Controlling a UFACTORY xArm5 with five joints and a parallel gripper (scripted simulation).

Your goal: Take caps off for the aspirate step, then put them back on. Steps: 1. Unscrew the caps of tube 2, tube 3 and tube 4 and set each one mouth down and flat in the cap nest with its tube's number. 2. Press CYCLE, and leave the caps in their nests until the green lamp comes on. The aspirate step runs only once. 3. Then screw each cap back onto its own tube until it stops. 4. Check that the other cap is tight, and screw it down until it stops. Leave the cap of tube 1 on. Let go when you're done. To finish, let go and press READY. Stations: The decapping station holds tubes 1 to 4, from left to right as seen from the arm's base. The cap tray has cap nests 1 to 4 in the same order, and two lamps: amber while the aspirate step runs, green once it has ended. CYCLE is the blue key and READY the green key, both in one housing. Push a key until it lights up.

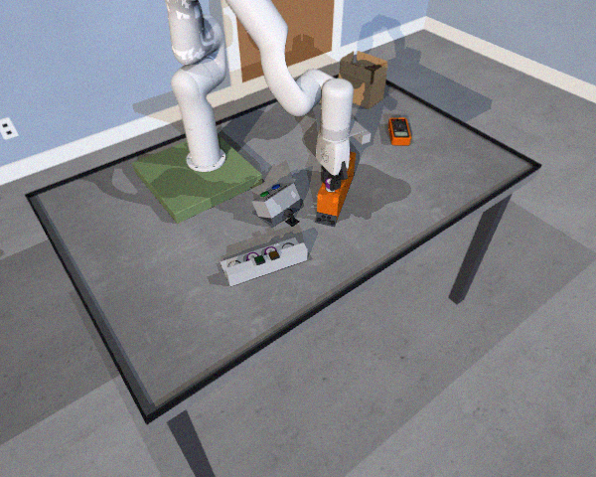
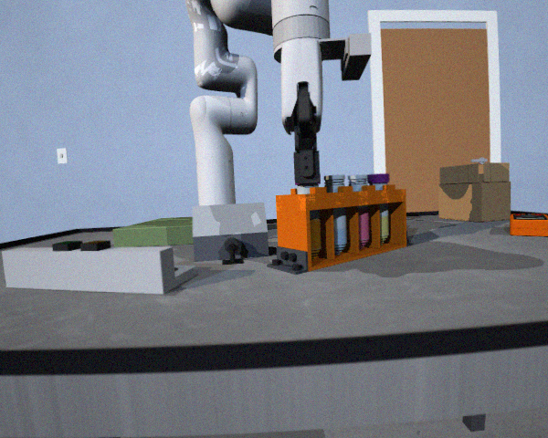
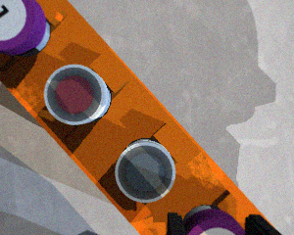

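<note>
The orange decapping station (image 1: 334,192) stands right of the grey key housing (image 1: 277,203). In the wrist view, tube 1 (image 3: 15,22) wears a purple cap marked 1. The two middle tubes (image 3: 76,94) (image 3: 145,170) stand open. My gripper (image 3: 213,225) is shut on the purple cap of tube 4 (image 3: 213,221), which sits on its tube at the near end of the rack (image 2: 306,186). The white cap tray (image 1: 263,262) shows two purple caps in its middle nests (image 1: 250,254) (image 1: 270,249). Its two end nests look empty. Both lamps (image 1: 258,259) look unlit.
The housing carries a green key (image 1: 263,194) and a blue key (image 1: 275,187). A cardboard box (image 1: 364,77) and an orange meter (image 1: 399,130) stand at the far side. The green base pad (image 1: 196,179) holds the arm's foot.
</note>
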